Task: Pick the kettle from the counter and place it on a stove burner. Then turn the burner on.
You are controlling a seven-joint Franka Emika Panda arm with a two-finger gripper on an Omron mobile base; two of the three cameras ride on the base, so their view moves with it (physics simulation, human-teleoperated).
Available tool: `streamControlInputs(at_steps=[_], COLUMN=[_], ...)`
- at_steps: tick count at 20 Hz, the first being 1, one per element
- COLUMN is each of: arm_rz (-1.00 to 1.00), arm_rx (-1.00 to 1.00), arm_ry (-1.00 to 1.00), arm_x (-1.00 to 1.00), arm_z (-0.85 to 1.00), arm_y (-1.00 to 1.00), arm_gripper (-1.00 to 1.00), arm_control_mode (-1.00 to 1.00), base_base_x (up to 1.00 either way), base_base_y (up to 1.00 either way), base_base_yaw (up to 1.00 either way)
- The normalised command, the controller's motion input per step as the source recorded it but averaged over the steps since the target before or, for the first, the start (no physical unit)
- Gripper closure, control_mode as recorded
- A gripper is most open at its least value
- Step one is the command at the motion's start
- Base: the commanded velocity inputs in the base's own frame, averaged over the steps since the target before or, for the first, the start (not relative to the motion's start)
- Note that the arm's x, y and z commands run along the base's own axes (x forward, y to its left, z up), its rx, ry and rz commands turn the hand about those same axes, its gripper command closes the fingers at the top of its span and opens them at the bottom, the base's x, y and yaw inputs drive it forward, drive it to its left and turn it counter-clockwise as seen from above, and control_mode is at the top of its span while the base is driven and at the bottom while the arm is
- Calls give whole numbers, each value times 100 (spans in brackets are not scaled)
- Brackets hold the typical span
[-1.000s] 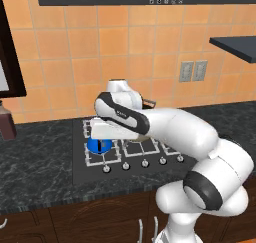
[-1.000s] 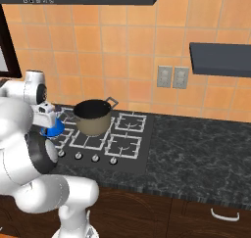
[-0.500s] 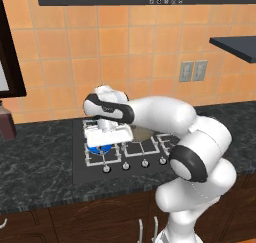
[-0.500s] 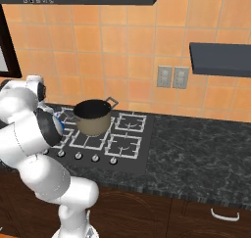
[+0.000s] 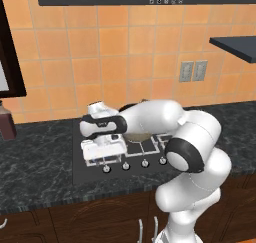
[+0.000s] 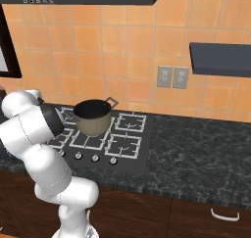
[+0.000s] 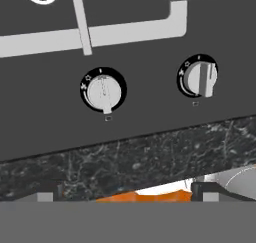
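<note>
Jaws wide open, seemingly empty, above the stove knobs (image 7: 103, 90).

pots: 1 (image 6: 91, 117) | knobs: 5 (image 6: 95, 157) | wall sockets: 2 (image 6: 172, 77) | shelves: 1 (image 6: 220, 59)

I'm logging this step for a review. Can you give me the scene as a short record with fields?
gripper: open, nothing between its fingers, facing the stove's front strip
knobs: two side by side, one near the middle of the hand view, another beside it
pot: bronze-brown, standing on the stove
counter: dark marbled stone around the stove
</note>
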Motion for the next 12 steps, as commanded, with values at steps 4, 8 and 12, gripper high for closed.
streamControlInputs(at_steps=[4, 8, 12], arm_rz=[0, -2, -6], arm_rx=[0, 0, 0], arm_ry=[-15, -8, -1], arm_x=[2, 1, 0], arm_z=[-46, -32, -3], arm_y=[0, 0, 0], arm_gripper=[-100, -100, -100], arm_control_mode=[-100, -100, -100], base_base_x=[0, 0, 0], base_base_y=[0, 0, 0], base_base_yaw=[0, 0, 0])
